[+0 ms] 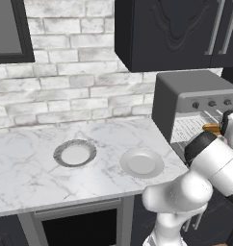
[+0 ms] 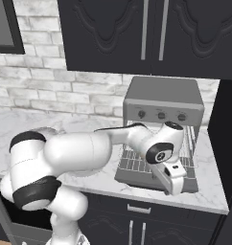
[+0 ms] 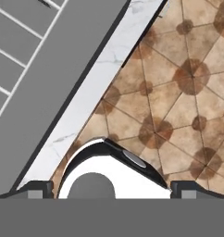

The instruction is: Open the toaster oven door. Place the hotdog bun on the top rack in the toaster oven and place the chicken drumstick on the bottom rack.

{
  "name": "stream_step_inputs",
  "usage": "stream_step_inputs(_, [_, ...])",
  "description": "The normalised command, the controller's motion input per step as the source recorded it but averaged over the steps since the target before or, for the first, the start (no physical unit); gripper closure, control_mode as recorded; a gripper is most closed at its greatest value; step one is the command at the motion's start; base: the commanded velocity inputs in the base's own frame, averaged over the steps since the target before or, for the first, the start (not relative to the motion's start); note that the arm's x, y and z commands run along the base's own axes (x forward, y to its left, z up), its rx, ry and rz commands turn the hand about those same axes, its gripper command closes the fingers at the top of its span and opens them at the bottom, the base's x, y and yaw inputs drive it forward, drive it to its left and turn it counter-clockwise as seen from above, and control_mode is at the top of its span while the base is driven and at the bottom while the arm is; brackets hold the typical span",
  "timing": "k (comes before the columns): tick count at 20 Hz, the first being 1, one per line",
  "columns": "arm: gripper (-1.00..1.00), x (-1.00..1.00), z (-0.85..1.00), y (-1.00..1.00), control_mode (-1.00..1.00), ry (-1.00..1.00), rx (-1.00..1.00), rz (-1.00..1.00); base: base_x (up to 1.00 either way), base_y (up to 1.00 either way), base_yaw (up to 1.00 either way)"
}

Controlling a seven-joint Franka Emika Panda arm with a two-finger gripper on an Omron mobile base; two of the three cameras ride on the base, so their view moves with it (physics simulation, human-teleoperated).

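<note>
Hand view: we look along the pincer (image 3: 111, 189), its two dark fingertips (image 3: 37, 189) spread wide at the bottom corners with nothing between them. Past them we see the tan tiled floor (image 3: 178, 92), the marble counter edge (image 3: 104, 78) and the lowered toaster oven door (image 3: 49, 83), a flat grey panel with a wire rack (image 3: 12, 41) above it.

Right base view: we see the hand (image 2: 173, 178) pointing down in front of the open door (image 2: 137, 178), which lies flat on the counter (image 2: 204, 191).

Left base view: the hotdog bun (image 1: 212, 128) lies inside the toaster oven (image 1: 195, 96), behind the arm; two round plates (image 1: 75, 153) sit on the marble, well apart from the hand.
</note>
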Motion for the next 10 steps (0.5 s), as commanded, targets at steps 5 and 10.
stream_step_inputs(5, [-1.0,0.0,-0.14,0.0,-1.0,0.0,-0.12,0.0,0.0,0.0,0.0])
stream_step_inputs(10, [-1.0,0.0,-0.02,0.0,-1.0,0.0,-0.04,0.0,0.0,0.0,0.0])
